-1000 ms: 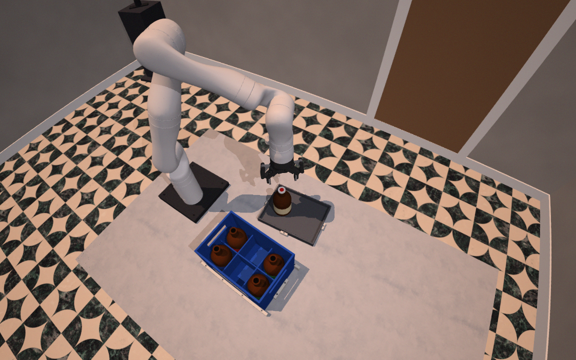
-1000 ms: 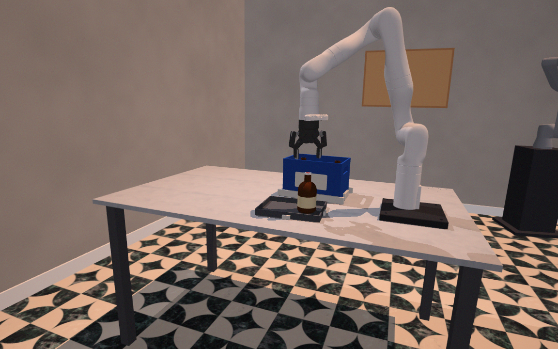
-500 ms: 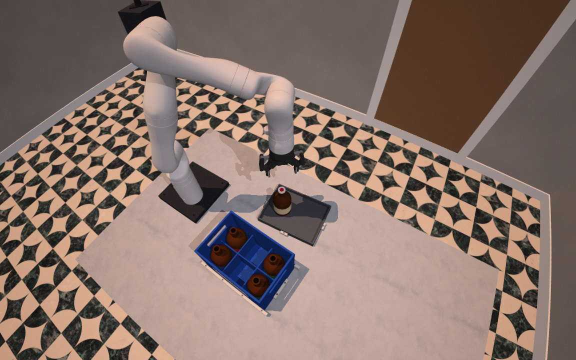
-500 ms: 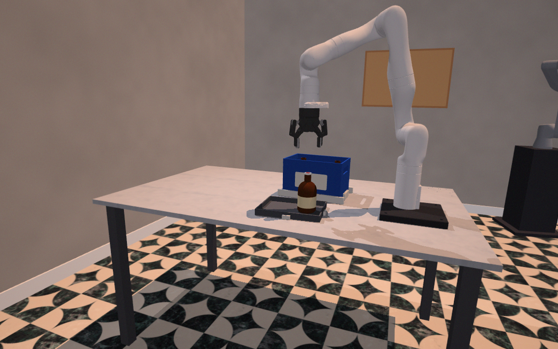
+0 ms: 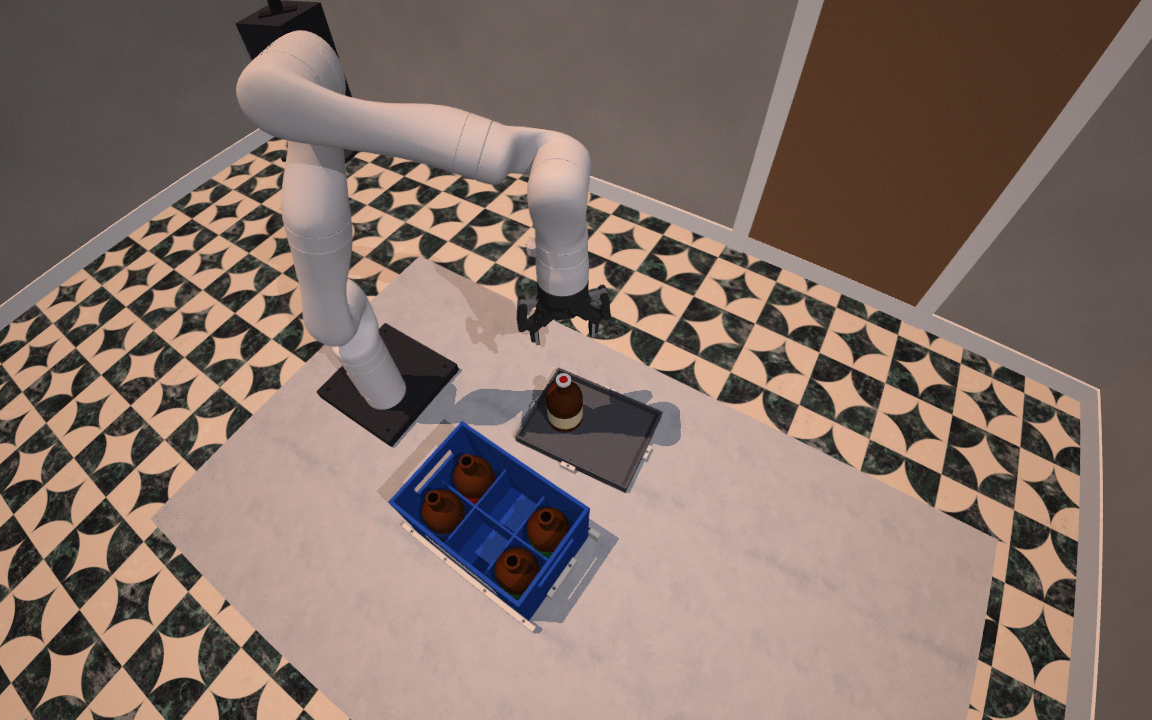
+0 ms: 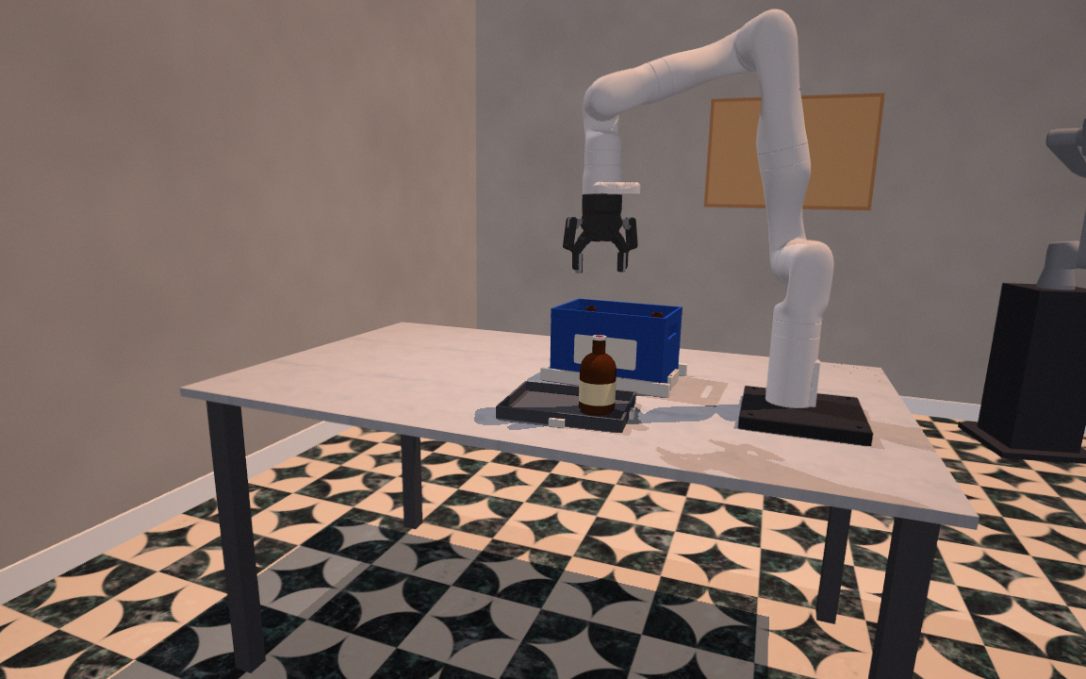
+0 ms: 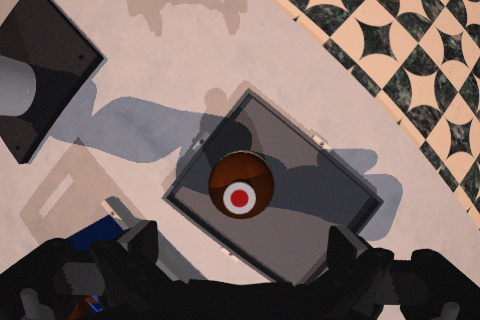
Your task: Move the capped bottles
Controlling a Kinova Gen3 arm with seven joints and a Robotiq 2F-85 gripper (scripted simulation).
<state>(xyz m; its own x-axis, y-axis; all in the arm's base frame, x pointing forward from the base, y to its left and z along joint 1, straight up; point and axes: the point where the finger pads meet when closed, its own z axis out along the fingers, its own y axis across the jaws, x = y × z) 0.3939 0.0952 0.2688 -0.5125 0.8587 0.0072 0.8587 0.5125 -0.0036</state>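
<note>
Crate (image 5: 553, 546): blue, left of the tray in the top view, six compartments; four brown bottles stand in the end cells, the two middle cells look empty.
Crate bottles (image 5: 473, 474): all four show dark open mouths from above, no cap visible on any, so by my judgement they stay where they are.
Tray (image 5: 616, 452): dark, just beside the crate, loose on the table (image 5: 741, 573).
Capped bottle (image 5: 564, 402): upright on the tray near its corner toward the arm's base, white cap with a red dot, pale label.
Gripper (image 6: 599, 259): jaws spread to their widest, nothing between them, touching nothing; it hangs well above the capped bottle, fingers pointing down.
Step in hand: retreat from the set-down bottle; best done straight up, so no finger brushes the cap and tips it.
Task standing: judged complete or nearly so, since no capped bottle appears left in the crate.
</note>
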